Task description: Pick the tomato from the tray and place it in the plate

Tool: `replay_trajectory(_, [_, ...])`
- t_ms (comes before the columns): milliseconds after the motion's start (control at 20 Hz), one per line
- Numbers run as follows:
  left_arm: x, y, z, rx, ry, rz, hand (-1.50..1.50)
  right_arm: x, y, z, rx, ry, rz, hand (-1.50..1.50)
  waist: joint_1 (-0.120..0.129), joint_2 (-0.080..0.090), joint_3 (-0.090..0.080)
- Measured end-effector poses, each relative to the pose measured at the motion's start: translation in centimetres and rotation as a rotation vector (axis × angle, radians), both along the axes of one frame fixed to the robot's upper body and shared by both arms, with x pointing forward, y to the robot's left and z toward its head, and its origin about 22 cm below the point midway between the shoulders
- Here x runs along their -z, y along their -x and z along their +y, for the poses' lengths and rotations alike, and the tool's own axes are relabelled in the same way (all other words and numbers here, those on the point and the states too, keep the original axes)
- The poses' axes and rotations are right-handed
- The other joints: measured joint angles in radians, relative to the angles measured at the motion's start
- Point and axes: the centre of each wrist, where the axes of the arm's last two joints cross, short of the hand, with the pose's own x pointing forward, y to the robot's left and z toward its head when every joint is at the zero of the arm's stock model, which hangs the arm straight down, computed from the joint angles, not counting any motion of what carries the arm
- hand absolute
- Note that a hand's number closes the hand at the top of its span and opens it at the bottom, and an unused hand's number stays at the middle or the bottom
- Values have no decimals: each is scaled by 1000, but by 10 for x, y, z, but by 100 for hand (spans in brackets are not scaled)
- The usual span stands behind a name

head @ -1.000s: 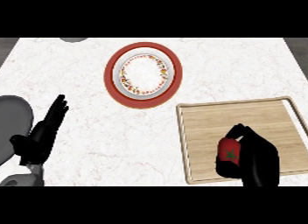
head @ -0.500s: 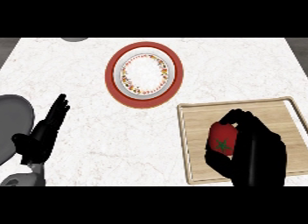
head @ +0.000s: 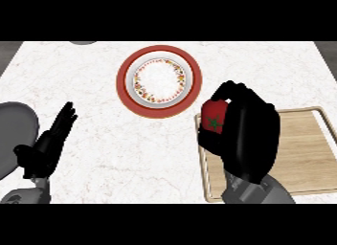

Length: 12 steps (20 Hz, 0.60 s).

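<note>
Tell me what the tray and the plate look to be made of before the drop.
The tray looks like pale wood, matt, with faint straight grain and a raised rim. The plate looks like glazed ceramic: smooth red rim, white centre with a speckled painted ring. Neither can be confirmed by look alone.

Bright even light; soft faint shadows; no glare.

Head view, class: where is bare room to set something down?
Bare marble lies between the open left hand and the wooden tray, below the red-rimmed plate. The tray's right half is bare. Crowded: its left edge, where the right hand holds the red tomato.
</note>
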Motion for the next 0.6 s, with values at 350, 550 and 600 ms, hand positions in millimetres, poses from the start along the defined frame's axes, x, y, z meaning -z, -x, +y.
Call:
replay_trajectory(350, [2,-4,-5,13,3,-3,0,-8,-56,31,-65,-18,62,150,12,3,0])
replay_trajectory(550, [1,-2,-6,16,1,-7,0,3,-88,43,-91,-45,84,150,19,5,0])
replay_trajectory(600, [2,-3,-6,17,-2,-11,0,7,-96,45,-97,-51,88,150,20,5,0])
